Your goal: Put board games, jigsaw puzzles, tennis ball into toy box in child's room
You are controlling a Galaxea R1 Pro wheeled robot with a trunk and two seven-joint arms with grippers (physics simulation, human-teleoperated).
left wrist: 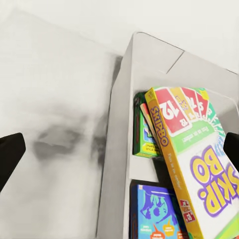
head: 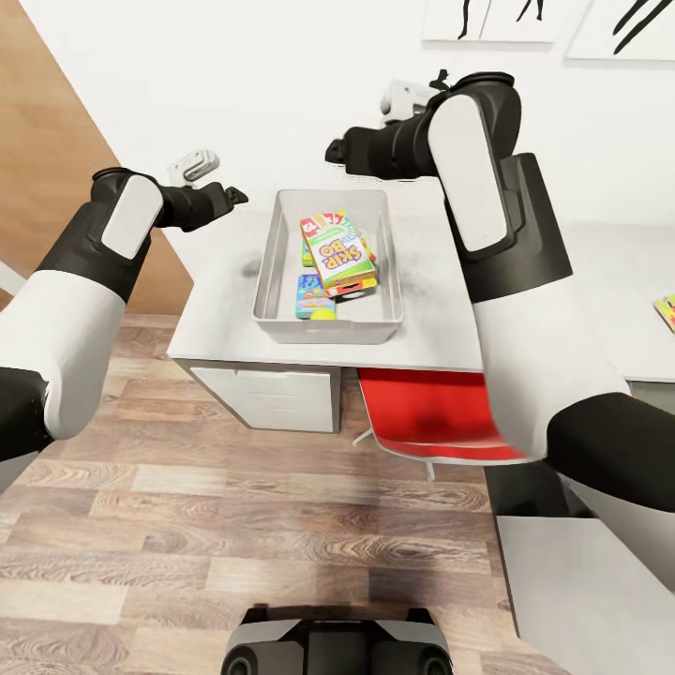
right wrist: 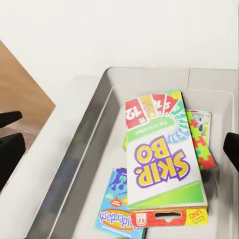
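The light-grey toy box (head: 272, 272) stands on the table (head: 220, 309). In it the green Skip-Bo board game (head: 337, 251) lies tilted on top of the others, a teal-blue board game (head: 311, 296) beside it. A small yellow-green tennis ball (head: 324, 316) shows at the near wall. Under the Skip-Bo box (right wrist: 162, 159) lie a jigsaw puzzle (right wrist: 201, 144) and a green-edged game box (left wrist: 142, 134). My left gripper (head: 234, 197) hovers open left of the box. Above the far rim, my right gripper (head: 335, 150) hangs open and holds nothing.
A red chair (head: 431, 412) is pushed under the table's front edge. Another jigsaw puzzle (head: 667, 311) lies on the table at the far right. White drawers (head: 272, 398) sit below the tabletop. Wood-plank floor spreads in front of my base (head: 337, 647).
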